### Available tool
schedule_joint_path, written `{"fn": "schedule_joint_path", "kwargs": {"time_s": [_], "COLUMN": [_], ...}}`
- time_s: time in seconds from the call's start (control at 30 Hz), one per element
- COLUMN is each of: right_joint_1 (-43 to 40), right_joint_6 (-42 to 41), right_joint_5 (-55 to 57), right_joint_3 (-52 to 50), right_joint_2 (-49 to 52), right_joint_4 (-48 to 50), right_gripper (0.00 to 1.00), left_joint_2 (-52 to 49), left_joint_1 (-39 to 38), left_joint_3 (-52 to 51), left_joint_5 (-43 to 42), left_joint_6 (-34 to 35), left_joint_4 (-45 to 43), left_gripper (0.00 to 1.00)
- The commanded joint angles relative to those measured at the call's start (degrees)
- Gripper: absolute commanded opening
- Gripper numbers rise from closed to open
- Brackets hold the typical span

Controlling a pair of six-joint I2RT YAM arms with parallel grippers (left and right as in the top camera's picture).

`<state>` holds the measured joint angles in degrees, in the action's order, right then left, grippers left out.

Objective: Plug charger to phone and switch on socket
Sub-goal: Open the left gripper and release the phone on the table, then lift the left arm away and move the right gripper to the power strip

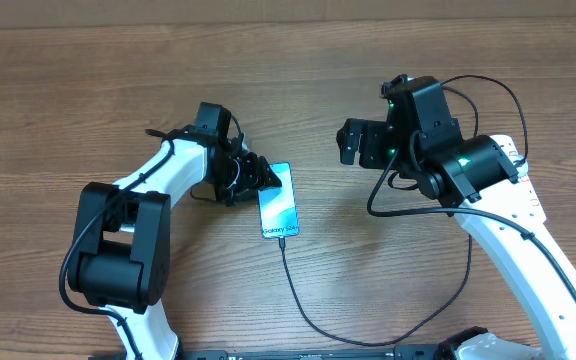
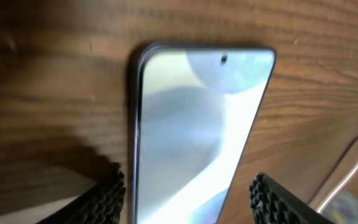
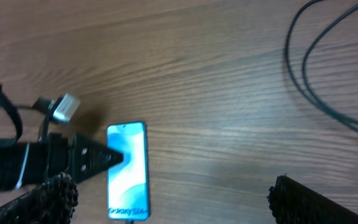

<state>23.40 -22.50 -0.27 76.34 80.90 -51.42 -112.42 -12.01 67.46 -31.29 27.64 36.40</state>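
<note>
The phone (image 1: 278, 201) lies flat on the wooden table, cyan-blue screen up, with the "Galaxy S24+" text at its near end. It also shows in the right wrist view (image 3: 129, 168) and the left wrist view (image 2: 191, 124). The charger (image 1: 313, 315), a thin black cable, meets the phone's near end and loops toward the front right. My left gripper (image 1: 253, 176) is open at the phone's far left corner. Its fingers (image 2: 185, 200) straddle the phone, with a gap on the right side. My right gripper (image 1: 356, 142) is open and empty, raised to the right of the phone. The socket is out of view.
Black cables (image 3: 328, 74) curve across the upper right of the right wrist view. A white cord-like strip (image 2: 353, 171) shows at the right edge of the left wrist view; I cannot tell what it is. The left arm (image 3: 36, 162) lies left of the phone.
</note>
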Motion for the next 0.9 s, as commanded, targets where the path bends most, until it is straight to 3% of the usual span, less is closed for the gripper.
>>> {"fn": "schedule_joint_path", "kwargs": {"time_s": [0.0, 0.1, 0.17, 0.23, 0.27, 0.4, 0.47, 0.57, 0.7, 0.87], "right_joint_1": [0.09, 0.09, 0.07, 0.07, 0.02, -0.46, -1.20, -3.85, -9.94, -21.42], "right_joint_6": [0.07, -0.07, -0.07, -0.24, -0.24, -0.26, -0.48, -9.68, -23.21, -24.59], "right_joint_5": [-2.82, -2.86, -2.84, -2.64, -2.12, 5.84, 9.01, 15.47, 22.95, 23.12], "right_joint_3": [0.87, 0.87, 0.87, 0.90, 0.90, 0.90, 0.90, 0.90, 0.87, 0.87], "right_joint_2": [-0.42, -0.42, -0.42, -0.44, -0.44, -0.44, -0.44, -0.44, -0.44, -0.33], "right_joint_4": [0.00, 3.08, 5.66, 6.54, 6.05, -2.78, -8.33, -17.97, -25.92, -22.03], "right_gripper": [1.00, 1.00, 0.85, 0.69, 0.66, 0.45, 0.28, 0.11, 0.07, 0.04], "left_joint_2": [-4.48, -4.48, -4.48, -4.42, -4.31, -2.64, -1.05, 2.99, 11.63, 26.80], "left_joint_1": [0.39, 0.50, 0.81, 1.70, 2.21, 4.50, 5.11, 5.25, 4.66, 3.15], "left_joint_3": [-2.49, -2.40, -1.42, 1.75, 3.69, 16.61, 23.78, 34.69, 42.01, 42.18], "left_joint_5": [15.28, 15.52, 15.89, 15.89, 16.37, 22.14, 26.10, 32.24, 34.91, 37.05], "left_joint_6": [-5.73, -8.15, -8.37, -8.39, -8.39, -10.51, -11.63, -12.46, -12.44, -12.39], "left_joint_4": [-0.57, -2.21, -2.60, -0.63, 1.07, 13.55, 20.48, 30.23, 36.30, 38.53], "left_gripper": [0.64, 0.68, 0.68, 0.58, 0.56, 0.54, 0.55, 0.54, 0.53, 0.54]}}
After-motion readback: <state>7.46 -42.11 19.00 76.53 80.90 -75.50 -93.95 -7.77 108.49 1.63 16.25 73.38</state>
